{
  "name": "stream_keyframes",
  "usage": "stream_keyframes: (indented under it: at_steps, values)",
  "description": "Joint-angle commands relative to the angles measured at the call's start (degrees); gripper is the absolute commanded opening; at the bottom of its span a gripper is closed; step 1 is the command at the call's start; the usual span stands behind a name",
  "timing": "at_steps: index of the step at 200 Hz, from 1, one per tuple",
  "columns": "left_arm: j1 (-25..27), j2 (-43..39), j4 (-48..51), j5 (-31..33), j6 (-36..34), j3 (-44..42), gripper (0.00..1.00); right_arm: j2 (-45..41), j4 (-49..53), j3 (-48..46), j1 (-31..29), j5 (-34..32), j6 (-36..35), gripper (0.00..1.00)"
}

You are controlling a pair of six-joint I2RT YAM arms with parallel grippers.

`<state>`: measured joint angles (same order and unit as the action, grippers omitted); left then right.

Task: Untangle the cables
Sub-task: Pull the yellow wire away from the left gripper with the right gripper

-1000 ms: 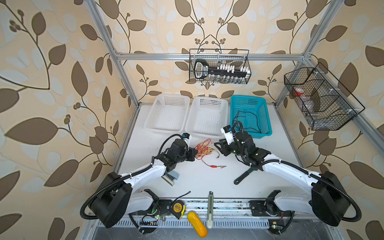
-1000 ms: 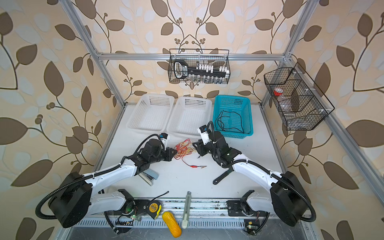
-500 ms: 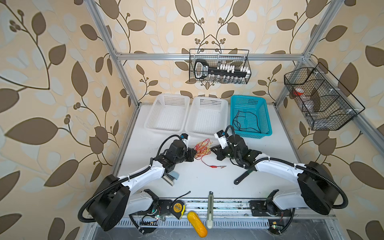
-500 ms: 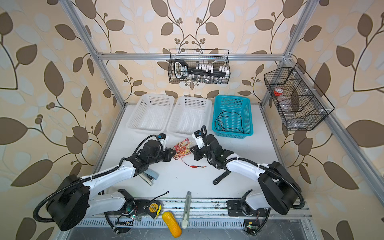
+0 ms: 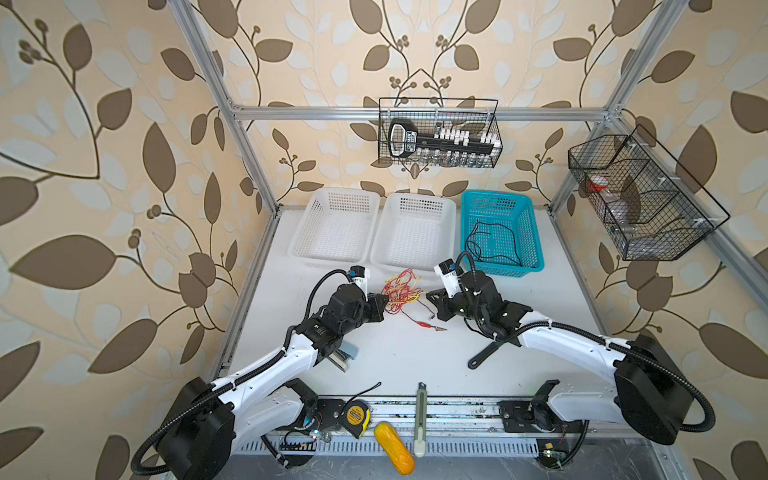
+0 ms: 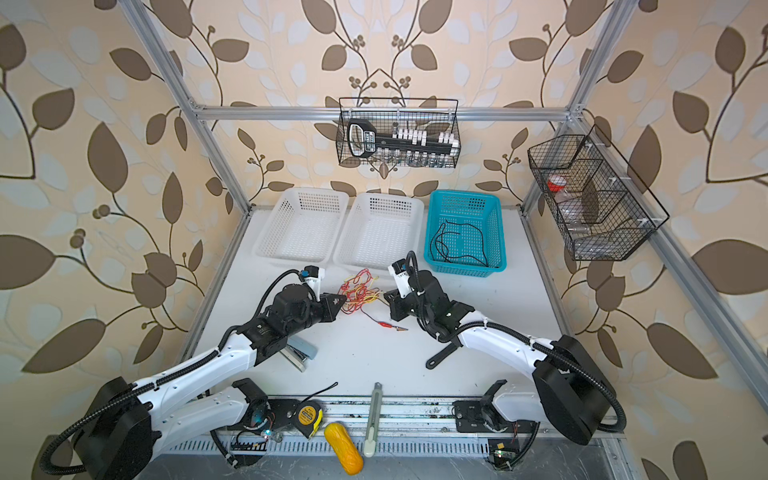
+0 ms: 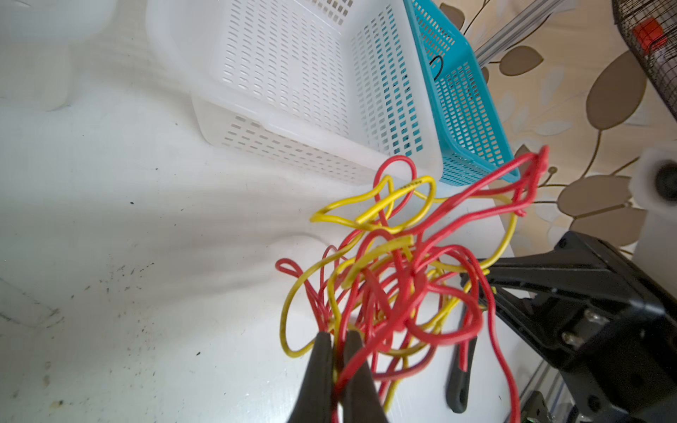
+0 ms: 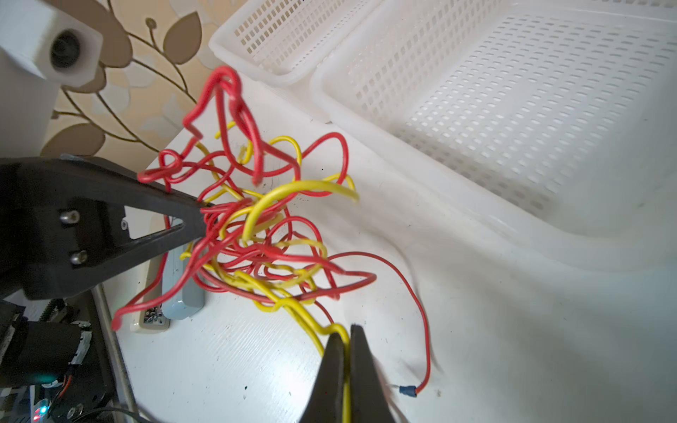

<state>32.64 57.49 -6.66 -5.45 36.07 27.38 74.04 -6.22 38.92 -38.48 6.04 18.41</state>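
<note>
Cables (image 5: 401,291) in red and yellow sit as one loose knot just below the middle of both top views, on the white table (image 5: 415,357) right under the two white baskets (image 5: 417,196), and I hold that knot from both sides. My left gripper (image 7: 339,335) is pinched tight on a red cable (image 7: 472,322) at the left edge of the clump. My right gripper (image 8: 346,331) is closed on a yellow cable (image 8: 289,307) that runs out of the clump's right edge. A black cable (image 5: 492,245) lies by itself in the teal basket (image 5: 498,195) at the upper right of the table, so I judge that one colour is sorted and two are left.

The step in hand, as I read it, is drawing the yellow free while my left side anchors the rest. To do it well I should hold the left jaws low and steady. The right ones should pull slowly toward the right of the frame, along the line the yellow takes, not upward. The yellow threads through several red loops, so a fast tug would likely cinch them; if the whole clump follows, I should ease off. The red clips (image 5: 424,323) lying on the table just below the knot could snag a loop. Both holds are near the fingertips, so the thin wire may slip.
</note>
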Motion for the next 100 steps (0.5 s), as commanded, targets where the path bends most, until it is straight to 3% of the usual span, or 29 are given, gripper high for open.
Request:
stream_keyframes:
  at_steps: [1,100]
  values:
    - [-2.7,-1.8,9.5,12.5,1.7,-2.3,0.00,-2.1,8.3,-2.2,4.9,-13.8,1.8,0.00]
    - [-3.9,-2.4,19.0,19.3,5.1,-1.5,0.00,-8.5,16.5,-3.4,12.3,-21.5,2.1,0.00]
